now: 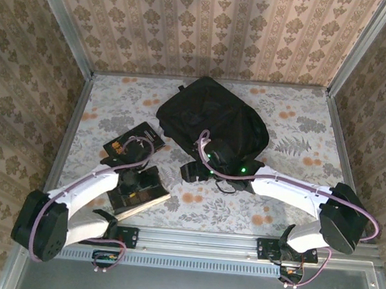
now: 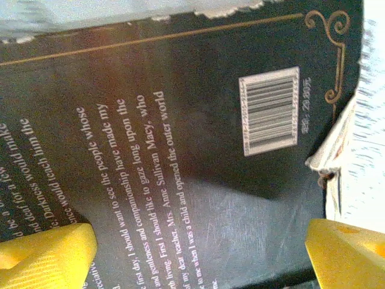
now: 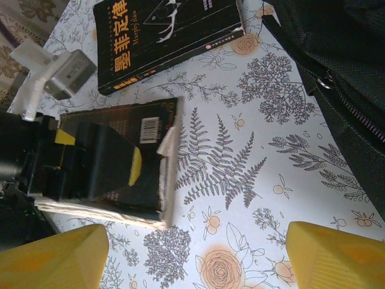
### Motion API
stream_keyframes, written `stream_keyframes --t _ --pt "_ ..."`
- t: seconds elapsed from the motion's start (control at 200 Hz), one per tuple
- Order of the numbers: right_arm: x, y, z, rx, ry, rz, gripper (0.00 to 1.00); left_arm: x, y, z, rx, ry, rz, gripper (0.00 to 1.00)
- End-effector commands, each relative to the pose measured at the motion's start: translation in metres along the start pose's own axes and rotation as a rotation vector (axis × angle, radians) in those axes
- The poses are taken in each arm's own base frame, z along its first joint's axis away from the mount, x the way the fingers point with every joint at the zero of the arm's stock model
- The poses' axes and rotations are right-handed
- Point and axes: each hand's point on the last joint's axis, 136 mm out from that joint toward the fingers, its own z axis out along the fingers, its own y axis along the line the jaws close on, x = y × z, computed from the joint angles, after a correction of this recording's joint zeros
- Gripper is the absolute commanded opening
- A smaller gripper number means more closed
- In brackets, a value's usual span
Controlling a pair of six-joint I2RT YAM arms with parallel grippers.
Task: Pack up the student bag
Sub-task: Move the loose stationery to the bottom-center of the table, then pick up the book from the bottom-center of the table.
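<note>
I have the left gripper [image 2: 195, 259] over the near book [image 2: 180, 150], fingers spread apart with one yellow tip toward each side of the cover and nothing clamped between them. I judge this to be the line-up for a pick, the spread set to take the book across its width. The book lies flat on the table [image 1: 303, 127] with its back cover up and the barcode [image 2: 269, 110] showing. Its page block looks worn and ragged at one corner, so a grip there could slip or tear. The right gripper [image 3: 192, 259] hangs low over bare cloth just in front of the bag [image 1: 212, 119], claw apart and empty. From there I take it to be standing by to steady or open the bag while the left arm brings a book across. The second book [image 3: 168, 36], black with large yellow characters, lies flat beyond the first and near the bag's left flank, untouched. The bag sits at the middle of the table toward the far wall, well clear of both arm bases. It is a large soft black fabric pack, slumped into a rounded heap with no firm shape. A zipper [image 3: 328, 81] runs along the side facing the right wrist, but I cannot tell whether the main compartment is open. Both books are outside it — packing not yet begun. The soft walls will likely need holding open before a book can go in.
</note>
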Motion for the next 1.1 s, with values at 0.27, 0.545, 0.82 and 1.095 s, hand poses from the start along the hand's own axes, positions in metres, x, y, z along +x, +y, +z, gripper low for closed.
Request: stream_keyframes --t 0.27,0.545,0.82,1.095 --pt "0.017 -0.021 0.017 0.114 0.097 -0.001 0.75 0.015 -0.059 -0.024 0.183 -0.028 0.188 0.93" --pt "0.032 -0.015 0.043 0.118 0.225 0.029 0.6 0.009 0.021 -0.05 0.005 -0.105 -0.016 0.91" --pt "0.058 -0.008 0.085 0.109 0.378 0.08 0.62 0.02 0.064 -0.028 -0.108 -0.083 -0.167 0.82" --pt "0.081 -0.002 0.111 0.095 0.479 0.108 0.61 0.028 0.058 0.0 -0.029 -0.047 -0.188 0.77"
